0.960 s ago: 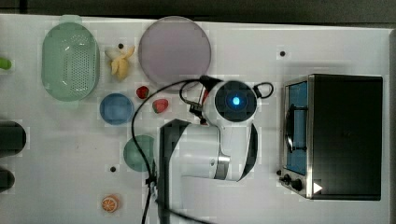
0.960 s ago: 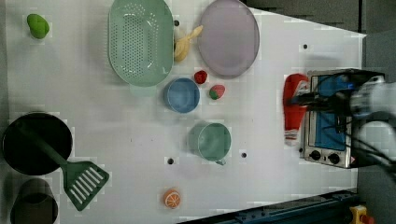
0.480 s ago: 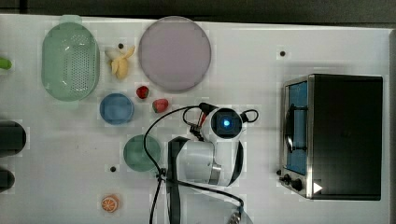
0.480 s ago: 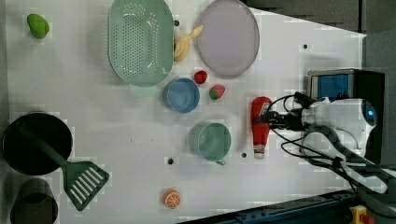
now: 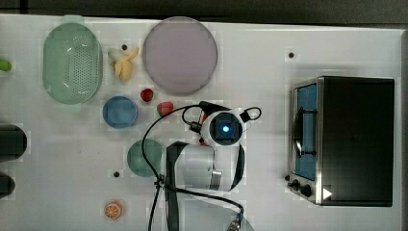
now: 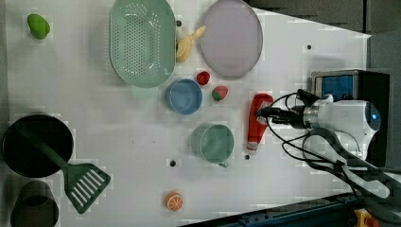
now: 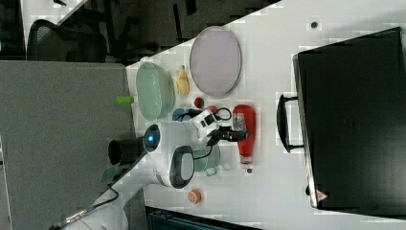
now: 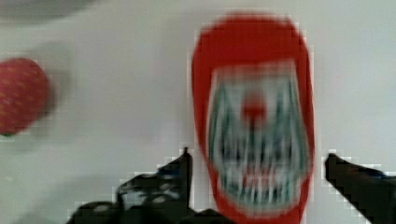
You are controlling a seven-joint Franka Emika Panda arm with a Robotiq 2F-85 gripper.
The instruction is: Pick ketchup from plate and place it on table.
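Tool (image 8: 257, 163) spread wide over the ketchup (image 6: 257, 122), its two dark fingers (image 8: 180, 175) standing clear on either side of the red bottle.

Largest to smallest: the white worktop (image 6: 118, 142) carries a black oven (image 5: 356, 139) at the top view's right, the lilac-grey plate (image 6: 231, 38) bare at the far edge, and a green perforated basket (image 6: 141, 41) beside it. The ketchup lies flat on the worktop, off the plate and well apart from it, just beside a green cup (image 6: 213, 143) in the left view. A blue bowl (image 6: 184, 96) and two strawberries (image 6: 220, 93) sit to the left of the bottle.
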